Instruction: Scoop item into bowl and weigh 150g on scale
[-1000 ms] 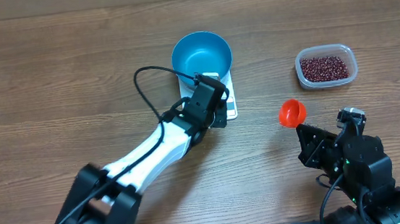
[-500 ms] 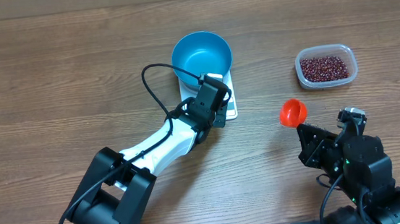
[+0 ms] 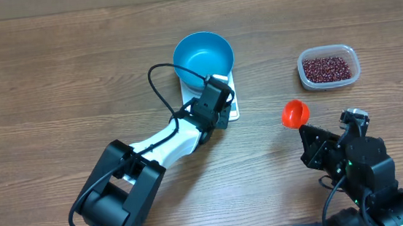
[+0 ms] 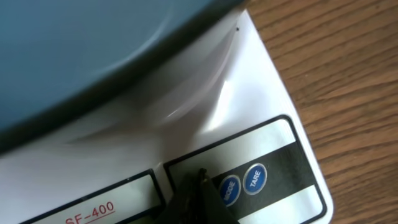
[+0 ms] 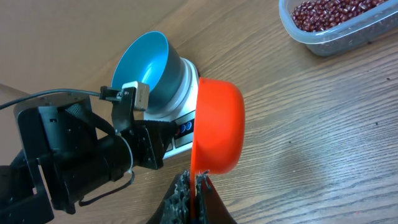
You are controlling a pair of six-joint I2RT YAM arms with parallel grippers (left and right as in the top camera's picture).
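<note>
Wood table (image 3: 52,82) bears the scale (image 4: 236,112) with the empty bowl (image 3: 203,53) on it, where the clenched left gripper (image 4: 200,186) noses the button panel (image 4: 277,165), probably to tare, while the right gripper (image 5: 191,183) clamps the scoop (image 5: 217,134) ready, beans (image 3: 327,67) waiting in their tub (image 3: 357,66).

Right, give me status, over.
Left gripper shut over scale panel. Right gripper shut on scoop. Bowl empty on scale, beans in container. Nothing in the way.

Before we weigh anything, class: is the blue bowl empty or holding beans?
Empty. The bowl shows only bare blue inside; the beans lie in the clear tub.
</note>
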